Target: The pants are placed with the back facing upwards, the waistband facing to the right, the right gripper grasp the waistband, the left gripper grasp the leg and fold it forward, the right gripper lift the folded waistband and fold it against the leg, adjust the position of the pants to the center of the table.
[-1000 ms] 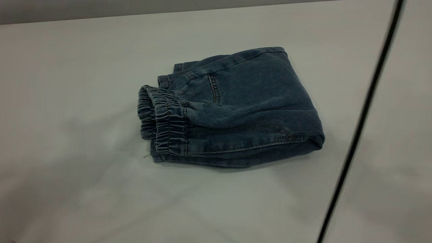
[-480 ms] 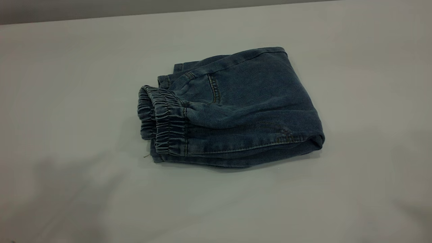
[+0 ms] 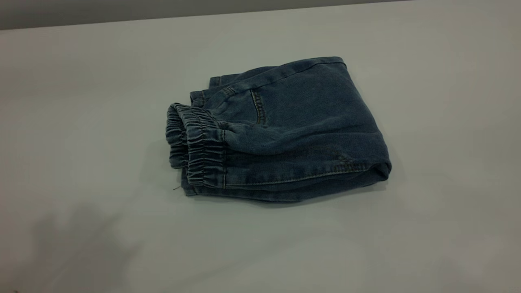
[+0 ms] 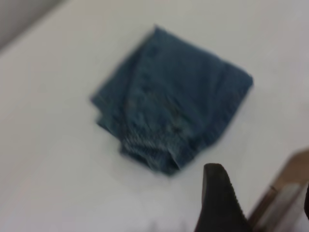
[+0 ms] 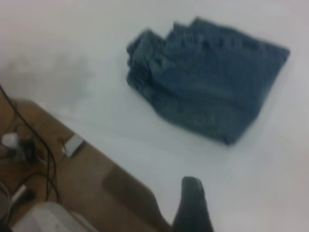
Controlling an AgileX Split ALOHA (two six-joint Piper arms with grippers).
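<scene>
The pants (image 3: 281,130) lie folded into a compact blue denim bundle near the middle of the white table (image 3: 81,101). The ruched waistband (image 3: 199,146) is doubled over at the bundle's left end. The printed leg is hidden inside the fold. Neither gripper shows in the exterior view. From the left wrist, the pants (image 4: 174,101) lie well ahead of my left gripper (image 4: 263,208), whose fingers (image 4: 217,203) stand wide apart and empty. My right gripper (image 5: 251,217) is also far from the pants (image 5: 207,82), with one black finger (image 5: 193,208) showing alone and nothing held.
The table's edge and brown floor (image 4: 285,193) show beside the left gripper. Below the edge in the right wrist view are black cables (image 5: 34,145) and a pale device (image 5: 43,217). Bare tabletop surrounds the pants.
The black cable that crossed the right side of the exterior view a second ago has left the frame. Arm shadows have slid toward the lower left. The pants have not moved.
</scene>
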